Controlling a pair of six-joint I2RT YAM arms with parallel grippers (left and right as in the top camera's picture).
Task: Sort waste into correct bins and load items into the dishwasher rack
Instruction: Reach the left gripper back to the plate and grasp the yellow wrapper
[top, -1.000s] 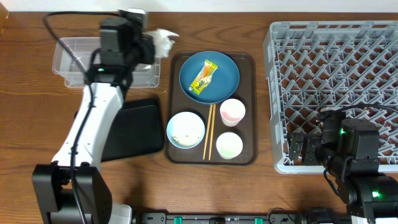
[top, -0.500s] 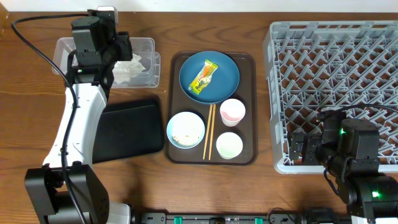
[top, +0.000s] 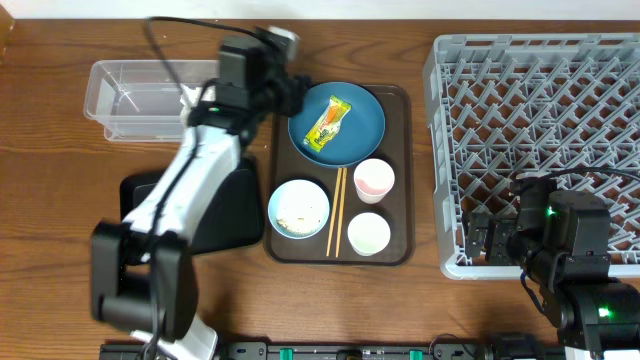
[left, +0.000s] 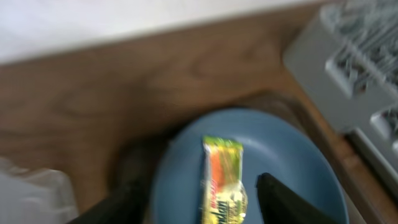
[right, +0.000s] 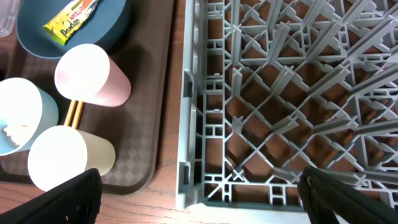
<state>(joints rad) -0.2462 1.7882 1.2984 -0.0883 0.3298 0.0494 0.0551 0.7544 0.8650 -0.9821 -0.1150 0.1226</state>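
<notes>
My left gripper (top: 288, 92) hangs open over the left part of the round blue plate (top: 345, 135). In the left wrist view its fingers (left: 283, 199) stand either side of the yellow-green-orange wrapper (left: 221, 180), which lies on the plate (left: 286, 155), not gripped. The clear tub (top: 135, 100) is at the back left; the arm covers its right end and I cannot make out the tissue. The bowl (top: 299, 208) holds crumbs; chopsticks (top: 337, 212) and two cups (top: 373, 180) (top: 368, 234) lie beside it. My right gripper (right: 205, 193) stands wide open over the near-left corner of the rack (right: 280, 93).
Plate, bowl, cups and chopsticks all sit on a brown serving tray (top: 402, 100). The flat black tray (top: 225, 215) lies left of it, partly under the left arm. The grey rack (top: 540, 130) fills the right side of the table.
The left gripper took the tissue to the clear tub, opened and let it go there, then swung right to the blue plate. The right arm has not moved.
</notes>
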